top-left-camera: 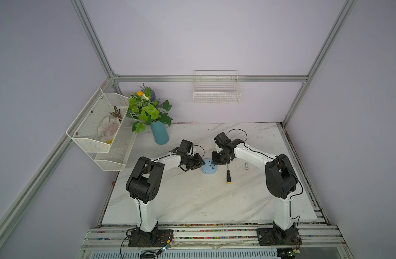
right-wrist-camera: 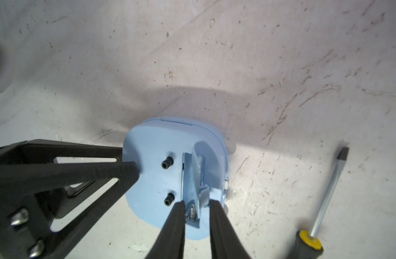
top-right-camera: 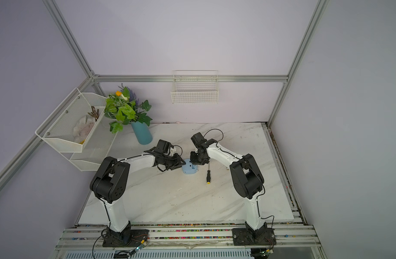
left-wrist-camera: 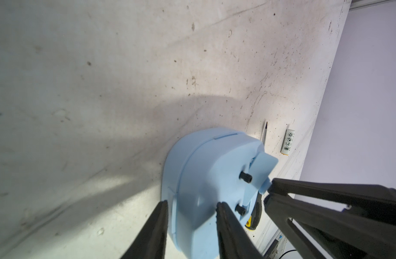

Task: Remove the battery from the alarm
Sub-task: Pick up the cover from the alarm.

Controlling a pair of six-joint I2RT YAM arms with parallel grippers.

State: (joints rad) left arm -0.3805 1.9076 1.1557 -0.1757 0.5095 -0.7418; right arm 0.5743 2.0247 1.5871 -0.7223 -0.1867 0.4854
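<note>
Jaws of the left gripper (left-wrist-camera: pixel 191 204) clamp the rim of the alarm (right-wrist-camera: pixel 152 143). Those of the right gripper (right-wrist-camera: pixel 197 203) stand narrowly apart around its raised lid (right-wrist-camera: pixel 196 170); pinching or not, I cannot tell. The battery (top-left-camera: pixel 246 166) lies well apart, beyond the screwdriver (top-left-camera: pixel 228 176).

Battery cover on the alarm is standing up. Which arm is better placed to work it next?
Right. The right gripper straddles the raised cover at the open compartment, while the left gripper holds the alarm by its rim, likely steadying it.
</note>
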